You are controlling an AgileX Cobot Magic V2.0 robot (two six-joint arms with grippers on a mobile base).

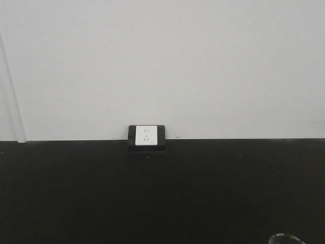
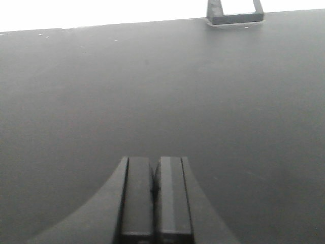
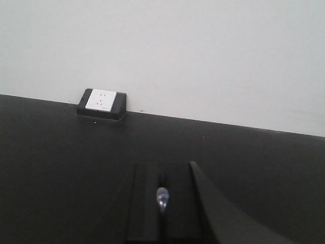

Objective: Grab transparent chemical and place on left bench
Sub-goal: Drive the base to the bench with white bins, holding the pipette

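Pressing together, the two fingers of the left gripper (image 2: 155,163) leave only a hairline seam between them, with nothing in it. It hangs over bare black worktop (image 2: 152,91), nose aimed at the back edge. A socket box (image 2: 235,18) sits on that back edge, toward the right of this view.

Right gripper (image 3: 162,170) is drawn narrow too, jaws nearly meeting around a thin dark slit. A small glassy glint (image 3: 162,197) sits in the slit, partway down the fingers. It may be a sliver of clear glass pinched there, but the view is too dark and tight to tell. This gripper is also over the black worktop, facing the back edge; the socket box shows up and to the left, white faceplate in a black housing.

Front view: the transparent chemical (image 1: 287,238) only shows as a curved clear rim, cut off by the bottom of the frame, at the near right of the worktop. Body and contents are out of sight. The socket box stands at the middle of the back edge, against the plain white wall (image 1: 162,61), well apart from the rim.
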